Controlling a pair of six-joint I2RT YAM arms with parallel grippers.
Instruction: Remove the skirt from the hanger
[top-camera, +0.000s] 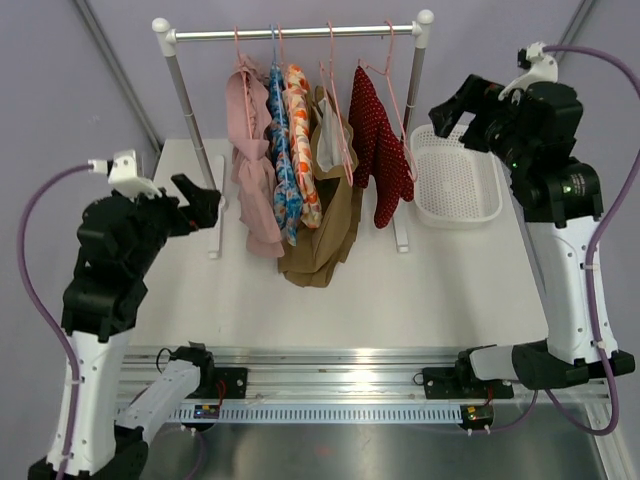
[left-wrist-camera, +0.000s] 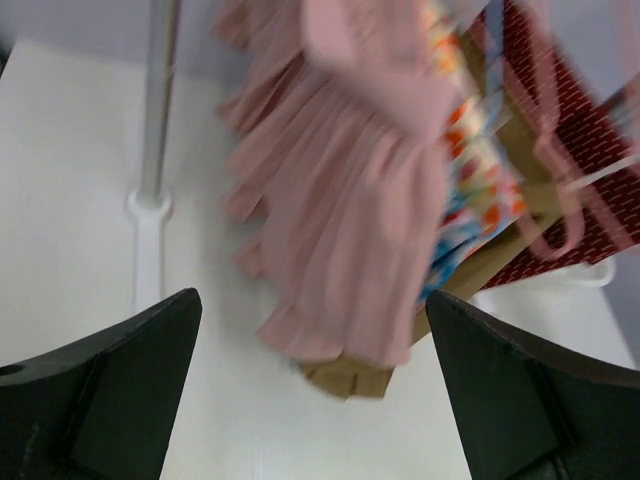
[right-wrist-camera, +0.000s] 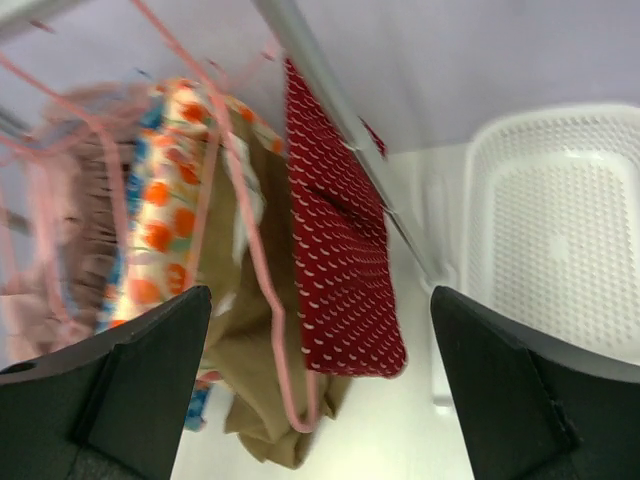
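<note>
Several garments hang on pink hangers from a rack rod (top-camera: 300, 33). A pink pleated skirt (top-camera: 255, 190) hangs leftmost, and it fills the middle of the left wrist view (left-wrist-camera: 340, 230). Beside it hang a floral garment (top-camera: 295, 150), a tan garment (top-camera: 325, 240) and a red dotted garment (top-camera: 385, 150). My left gripper (top-camera: 205, 200) is open and empty, left of the pink skirt and apart from it (left-wrist-camera: 315, 400). My right gripper (top-camera: 450, 110) is open and empty, raised to the right of the rack. It faces the red dotted garment (right-wrist-camera: 340, 270) and a pink hanger (right-wrist-camera: 265, 290).
A white perforated basket (top-camera: 455, 180) stands at the back right of the table, also in the right wrist view (right-wrist-camera: 570, 230). The rack's left post (left-wrist-camera: 160, 100) and foot stand close to my left gripper. The right post (right-wrist-camera: 340, 110) crosses in front of the red garment.
</note>
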